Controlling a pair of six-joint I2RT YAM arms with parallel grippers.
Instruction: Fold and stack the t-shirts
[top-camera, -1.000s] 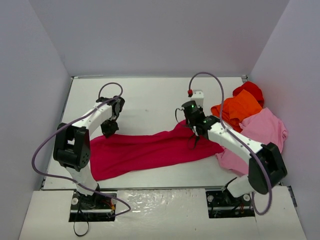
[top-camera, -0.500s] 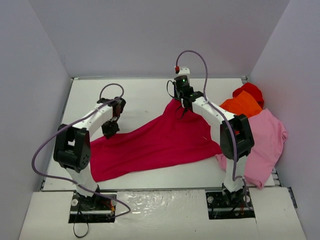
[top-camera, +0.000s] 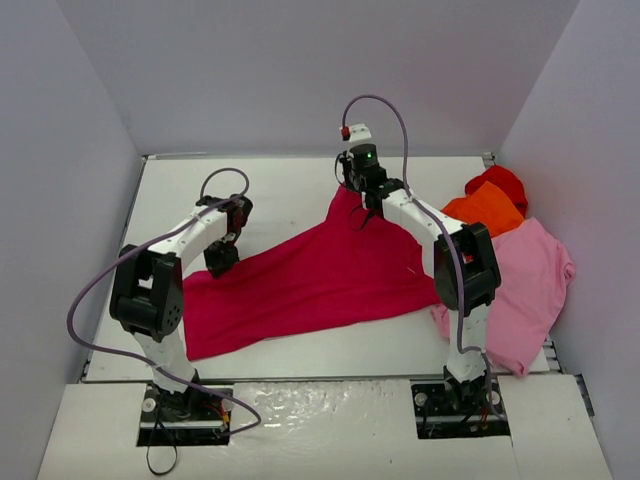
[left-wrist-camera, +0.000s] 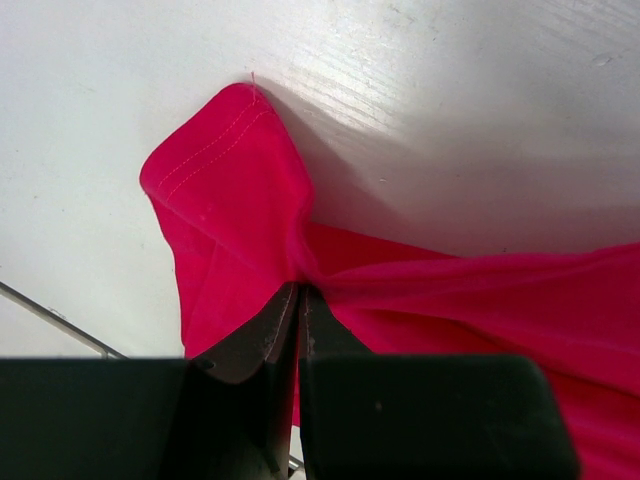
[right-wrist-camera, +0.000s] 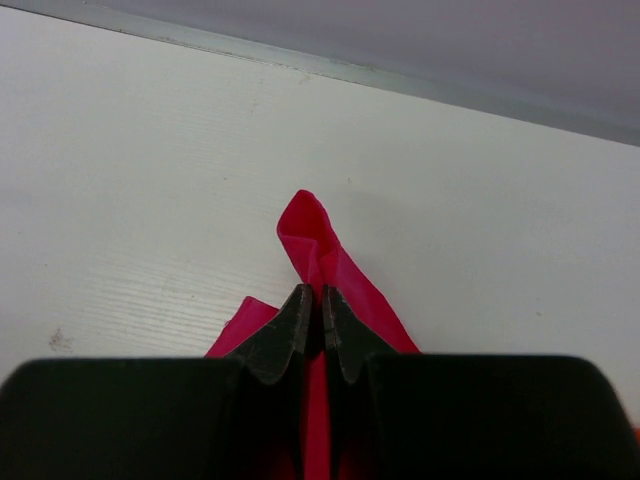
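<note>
Crimson t-shirt (top-camera: 310, 285) is lying stretched across the middle of the white table (top-camera: 280, 190), running from the left arm's side up to a narrow peak near the far centre. The left gripper (left-wrist-camera: 300, 292) is pinching the shirt's left corner, its jaws pressed together on a bunched fold. The right gripper (right-wrist-camera: 320, 297) is clamping the far corner in the same way, with a small tip of cloth poking out beyond the fingers. To the right, the light pink t-shirt (top-camera: 525, 275) is lying against the crimson one's right edge, with the right arm crossing over it. The orange t-shirt (top-camera: 482, 212) is resting at the pink one's far end, and the bright red t-shirt (top-camera: 500, 180) is sitting crumpled behind that, near the right wall. The overhead view is showing the whole span of cloth and the pile. The wrist views are showing only the pinched corners, and the left one is revealing the hem stitching.
</note>
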